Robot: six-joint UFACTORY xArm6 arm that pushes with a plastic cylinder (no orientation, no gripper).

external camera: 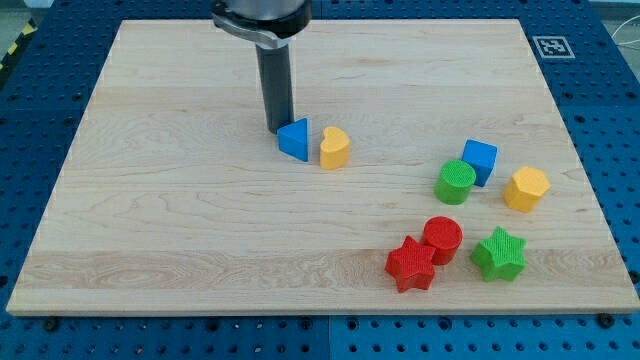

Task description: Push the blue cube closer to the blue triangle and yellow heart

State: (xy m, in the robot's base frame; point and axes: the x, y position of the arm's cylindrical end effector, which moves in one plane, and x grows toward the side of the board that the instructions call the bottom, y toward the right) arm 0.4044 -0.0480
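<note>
A robotics lab bench: a pale wooden board (200, 230) lies on a blue perforated metal table (610, 120) with a regular hole grid all around the board, and a black-and-white fiducial marker (551, 46) sits at the board's top right corner

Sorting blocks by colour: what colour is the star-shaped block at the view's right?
Green, seen in the camera view.

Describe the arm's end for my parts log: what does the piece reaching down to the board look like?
A straight, dark grey, round rod with a smooth, slightly glossy surface hangs from a wider black collar at the view's top. My tip ends blunt and flat, the same width as the rod. No cables, markings or pincer show. The tip sits just left of the blue triangle, with the yellow heart beyond.
</note>
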